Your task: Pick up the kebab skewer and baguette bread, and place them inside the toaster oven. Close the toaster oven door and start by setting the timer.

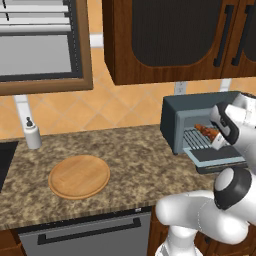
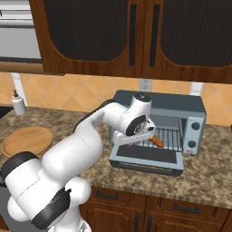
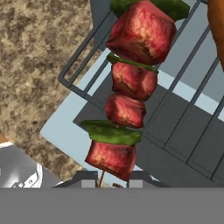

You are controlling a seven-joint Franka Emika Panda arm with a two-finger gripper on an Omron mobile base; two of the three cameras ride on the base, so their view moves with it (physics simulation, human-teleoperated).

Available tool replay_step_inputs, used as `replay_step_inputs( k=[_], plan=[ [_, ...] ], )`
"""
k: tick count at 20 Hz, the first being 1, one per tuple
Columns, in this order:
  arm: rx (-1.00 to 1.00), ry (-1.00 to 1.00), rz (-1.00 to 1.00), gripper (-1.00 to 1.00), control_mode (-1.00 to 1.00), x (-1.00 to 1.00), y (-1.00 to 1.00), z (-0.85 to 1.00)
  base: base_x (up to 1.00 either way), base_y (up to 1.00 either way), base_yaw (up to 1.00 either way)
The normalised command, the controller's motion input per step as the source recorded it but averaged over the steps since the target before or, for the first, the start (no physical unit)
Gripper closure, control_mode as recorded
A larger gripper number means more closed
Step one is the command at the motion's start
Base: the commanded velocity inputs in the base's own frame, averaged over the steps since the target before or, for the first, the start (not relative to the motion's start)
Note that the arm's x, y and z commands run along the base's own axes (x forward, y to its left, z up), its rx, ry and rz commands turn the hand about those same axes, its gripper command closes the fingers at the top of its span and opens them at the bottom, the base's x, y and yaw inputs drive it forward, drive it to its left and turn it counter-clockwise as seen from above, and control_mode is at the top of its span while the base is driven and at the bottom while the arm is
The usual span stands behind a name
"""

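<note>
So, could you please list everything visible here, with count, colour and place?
kebab skewer: one, red chunks with green pieces, over the wire rack at the oven mouth, stick end between the pincer tips.
baguette bread: one, orange-brown, on the rack.
toaster oven: one, blue-grey, on the counter.
toaster oven door: one, grey-framed, folded down open.
round wooden board: one, tan, left on the counter.
dispenser bottle: one, white, by the wall.
counter: one, speckled brown.
pincer: one, dark tips, at the skewer's near end.
</note>
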Motion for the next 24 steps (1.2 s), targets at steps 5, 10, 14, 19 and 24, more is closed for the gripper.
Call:
replay_step_inputs(
  k=[5, 10, 14, 19, 24],
  plan=[
    [0.0, 0.0, 0.0, 1.0, -1.0, 0.23, 0.0, -0.01, 0.0, 0.0, 0.0],
    [0.0, 0.0, 0.0, 1.0, -1.0, 0.2, 0.01, -0.03, 0.0, 0.0, 0.0],
    [0.0, 0.0, -0.02, 1.0, -1.0, 0.27, 0.09, -0.03, 0.0, 0.0, 0.0],
    [0.0, 0.0, -0.02, 1.0, -1.0, 0.16, 0.02, -0.11, 0.0, 0.0, 0.0],
    [0.0, 0.0, -0.03, 1.0, -1.0, 0.06, 0.02, -0.21, 0.0, 0.0, 0.0]
  ],
)
